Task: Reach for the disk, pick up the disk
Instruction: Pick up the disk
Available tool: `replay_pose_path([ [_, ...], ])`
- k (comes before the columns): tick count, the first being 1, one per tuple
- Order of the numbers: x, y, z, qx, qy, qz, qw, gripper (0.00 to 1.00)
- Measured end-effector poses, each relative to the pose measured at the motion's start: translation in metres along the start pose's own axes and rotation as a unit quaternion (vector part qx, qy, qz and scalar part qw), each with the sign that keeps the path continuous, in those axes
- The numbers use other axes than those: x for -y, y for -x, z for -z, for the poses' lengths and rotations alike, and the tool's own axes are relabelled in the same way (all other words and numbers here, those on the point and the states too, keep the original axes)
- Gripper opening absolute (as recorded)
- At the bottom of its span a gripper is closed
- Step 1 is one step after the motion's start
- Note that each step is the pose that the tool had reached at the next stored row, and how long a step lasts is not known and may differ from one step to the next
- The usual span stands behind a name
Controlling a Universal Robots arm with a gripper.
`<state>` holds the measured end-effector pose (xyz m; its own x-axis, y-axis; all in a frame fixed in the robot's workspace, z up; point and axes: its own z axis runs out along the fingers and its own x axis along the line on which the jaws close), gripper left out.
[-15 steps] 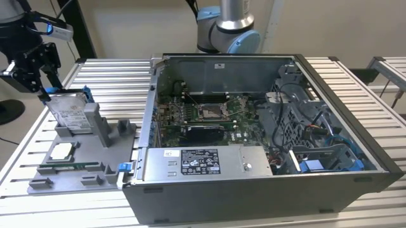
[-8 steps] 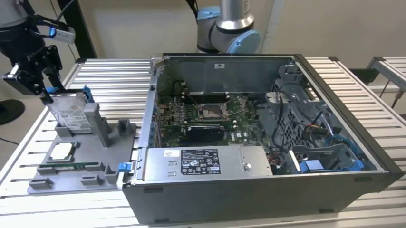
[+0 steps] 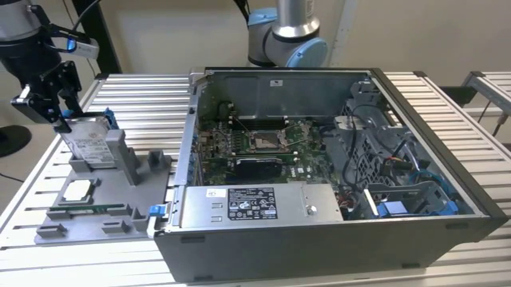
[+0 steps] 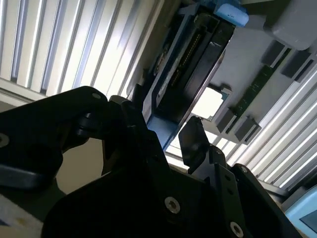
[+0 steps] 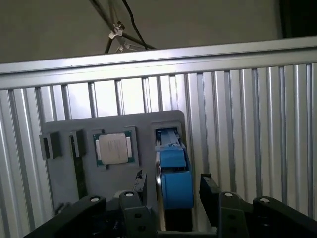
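The disk [image 3: 90, 143] stands on edge in a slot of the grey holder plate [image 3: 128, 200], silver with a white label and a blue frame. My gripper [image 3: 67, 121] hangs at its upper end, at the exterior view's left. In the first wrist view the disk's blue frame [image 5: 174, 171] lies between the two black fingers [image 5: 140, 186], with a gap on one side. The second wrist view shows the disk's dark edge [image 4: 190, 64] running away from the gripper [image 4: 166, 131]. The gripper [image 5: 174, 191] is open, straddling the disk.
A square processor chip [image 3: 78, 190] and a green memory stick [image 3: 88, 210] lie on the same holder plate. A large open computer case [image 3: 319, 161] stands to the exterior view's right. Another arm's base [image 3: 283, 36] rises behind it. The slatted metal table [image 3: 136, 89] carries everything.
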<state>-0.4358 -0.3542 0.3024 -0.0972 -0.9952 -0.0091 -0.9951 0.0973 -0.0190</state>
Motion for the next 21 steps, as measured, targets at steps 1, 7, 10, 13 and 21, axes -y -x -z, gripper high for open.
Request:
replay_pose_path([
  [1,-0.0001,0.0002,-0.0013,0.0,0.0001,0.001,1.0,1.0],
  [7,-0.0004,0.0015,-0.0099,0.0001,0.0001,0.008,1.0,1.0],
  [10,-0.0006,0.0024,-0.0144,0.0001,0.0002,0.011,0.9999,1.0],
  [13,-0.001,0.0035,-0.0186,0.0002,0.0003,0.013,0.9999,1.0],
  [21,-0.0031,0.0045,-0.0283,0.0004,0.0007,0.013,0.9999,1.0],
])
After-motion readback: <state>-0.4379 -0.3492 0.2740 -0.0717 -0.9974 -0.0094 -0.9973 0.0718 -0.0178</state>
